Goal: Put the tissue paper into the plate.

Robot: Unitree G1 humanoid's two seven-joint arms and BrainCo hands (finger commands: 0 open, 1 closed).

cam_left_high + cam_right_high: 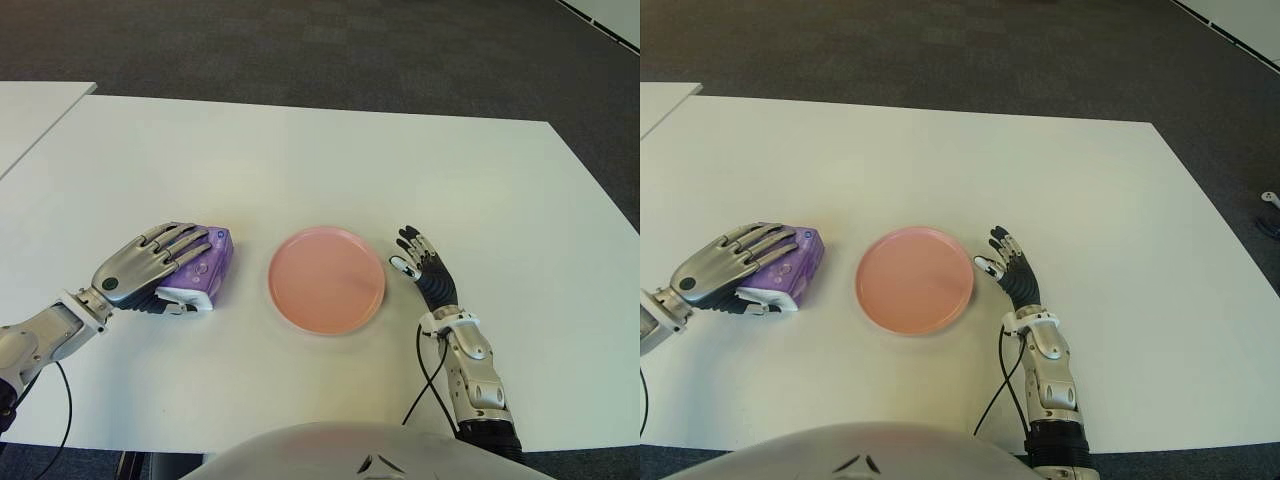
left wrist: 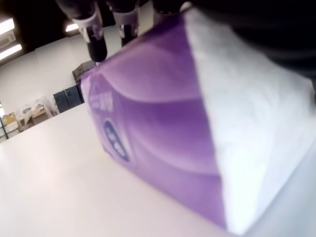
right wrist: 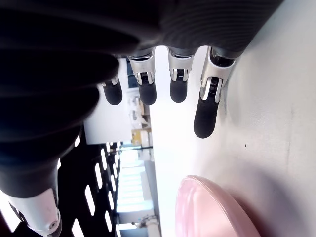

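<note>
1. On the desk (image 1: 300, 160), left of the pink plate (image 1: 327, 279), lies the purple tissue pack (image 1: 210, 262), its long axis running roughly away from the robot.
2. Draped over it, the left hand (image 1: 150, 262) has its fingers (image 1: 185, 240) laid across the pack's top, not yet grasping it.
3. Just right of the plate, the right hand (image 1: 425, 268) shows with fingers extended, holding nothing.

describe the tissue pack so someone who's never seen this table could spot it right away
On the white table, find the round pink plate near the middle. The tissue pack lies on the plate's left, apart from it, under the left hand, whose fingers drape over its top. It is the only purple thing, a soft block with white ends.
</note>
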